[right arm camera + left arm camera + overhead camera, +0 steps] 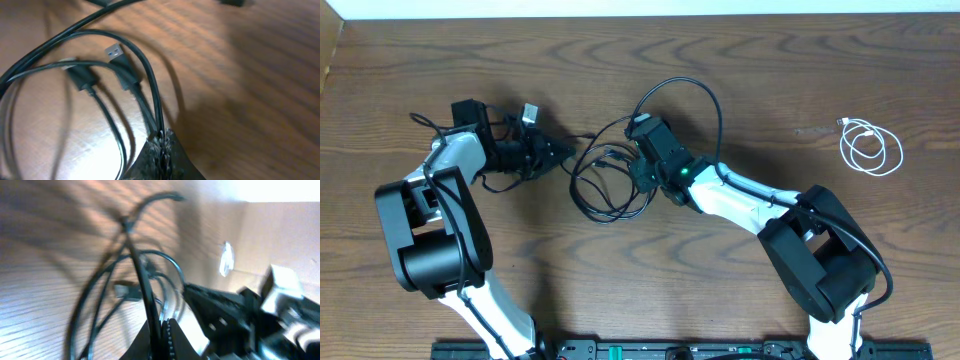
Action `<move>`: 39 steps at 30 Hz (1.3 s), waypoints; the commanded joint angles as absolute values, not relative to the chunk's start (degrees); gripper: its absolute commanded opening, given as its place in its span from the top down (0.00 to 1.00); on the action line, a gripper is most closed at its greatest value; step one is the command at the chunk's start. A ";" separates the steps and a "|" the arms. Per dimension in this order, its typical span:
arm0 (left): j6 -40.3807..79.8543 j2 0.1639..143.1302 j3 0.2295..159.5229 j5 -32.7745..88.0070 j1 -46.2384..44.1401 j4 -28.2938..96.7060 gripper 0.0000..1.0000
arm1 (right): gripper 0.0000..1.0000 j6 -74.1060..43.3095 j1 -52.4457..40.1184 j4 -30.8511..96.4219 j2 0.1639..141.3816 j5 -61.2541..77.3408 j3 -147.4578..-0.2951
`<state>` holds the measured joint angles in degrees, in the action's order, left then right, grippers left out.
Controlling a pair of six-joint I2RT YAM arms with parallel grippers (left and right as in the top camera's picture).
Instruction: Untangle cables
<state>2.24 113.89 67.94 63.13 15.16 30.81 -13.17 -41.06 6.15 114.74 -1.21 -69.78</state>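
Overhead evenly lit and sharp; left wrist view motion-blurred, cables point(141, 280) streaked, glare at top.

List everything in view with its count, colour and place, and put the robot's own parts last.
table: one, brown wood grain, under everything
black cables: two as far as the tangle shows, black with USB plugs, looped together at the table's middle between the arms
white cable: one, white, coiled alone at the far right, apart from the tangle
arm wire: one, thicker and black, arching over the right wrist
left arm: one, white and black, left of the tangle, jaws shut on the black cables
right arm: one, white and black, right of the tangle, jaws shut on the black cables
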 commanded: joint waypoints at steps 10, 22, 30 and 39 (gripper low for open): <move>-2.94 113.30 67.75 67.88 15.31 30.72 0.92 | 0.73 -11.84 -41.25 4.51 115.39 -11.03 -69.54; 6.68 113.30 67.75 54.30 15.29 30.06 0.92 | 0.33 -3.38 -41.41 3.60 107.13 11.77 -69.71; 8.93 113.30 67.75 51.33 14.20 29.78 0.92 | 0.38 -2.87 -41.91 8.64 108.60 20.12 -69.63; 8.93 113.30 67.75 51.33 12.40 29.26 0.92 | 0.34 -2.48 -44.31 7.01 113.21 20.05 -69.63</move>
